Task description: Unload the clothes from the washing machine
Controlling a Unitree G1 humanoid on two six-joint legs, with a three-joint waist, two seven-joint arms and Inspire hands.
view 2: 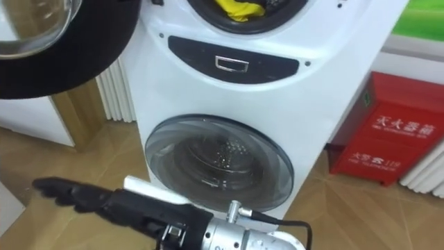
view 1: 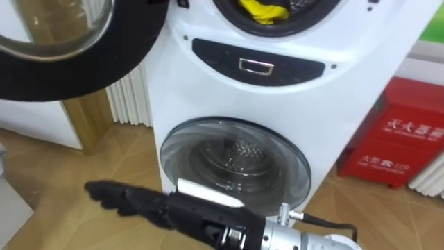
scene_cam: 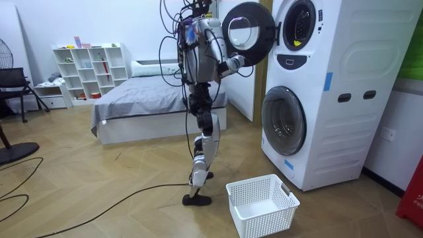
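Right hand (view 1: pixel 139 201) reached across the bottom of the eye views from the lower right, dark fingers held straight and released, grasping nothing. It hung in the air in front of the lower door (view 1: pixel 236 167), a closed round glass port with the bare metal drum visible behind it. Above that door sat the dark control panel (view 1: pixel 258 64) of the stacked washing machine (view 1: pixel 361 83). Higher still, at the top edge, was the open mouth of the upper drum, where a yellow garment (view 1: pixel 263 10) lay just inside the rim. The garment was well above the hand and apart from it, untouched. The upper door (view 1: pixel 69 48) was swung wide open to the left, its black ring and glass bowl hanging over the hand. A white radiator (view 1: pixel 128 101) stood behind it, and a red box (view 1: pixel 406 142) stood on the floor to the machine's right.

From the side, the room view added the robot standing upright on the wood floor facing the machine, its right hand raised close to the open door. A white basket (scene_cam: pixel 264 218) sat on the floor between its feet and the machine. A bed (scene_cam: pixel 142 99) and a white shelf (scene_cam: pixel 89 69) stood farther back.
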